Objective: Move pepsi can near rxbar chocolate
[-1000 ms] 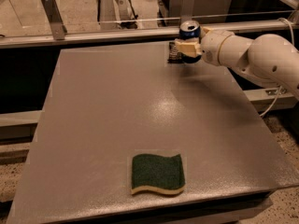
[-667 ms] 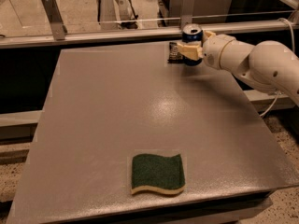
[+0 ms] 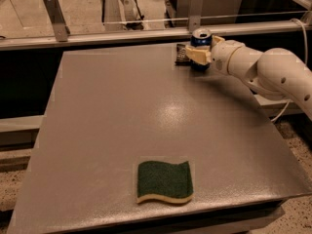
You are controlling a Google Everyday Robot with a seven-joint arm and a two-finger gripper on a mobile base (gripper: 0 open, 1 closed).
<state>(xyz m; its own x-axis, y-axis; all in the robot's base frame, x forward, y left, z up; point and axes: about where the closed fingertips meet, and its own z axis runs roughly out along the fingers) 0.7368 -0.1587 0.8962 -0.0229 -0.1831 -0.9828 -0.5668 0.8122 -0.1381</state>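
Observation:
The blue pepsi can with its silver top stands upright at the table's far edge, right of centre. My gripper reaches in from the right and is opening around the can's lower body, with one pale finger across its front. The rxbar chocolate, a small dark wrapper, lies flat just left of the can, touching or almost touching the gripper's finger. The can's base shows below the finger.
A green sponge with a yellow underside lies near the table's front edge. The grey table ends in a metal rail at the back. My white arm crosses the table's far right corner.
The can and my gripper have shifted slightly down and to the right, staying beside the dark wrapper. The sponge has not moved.

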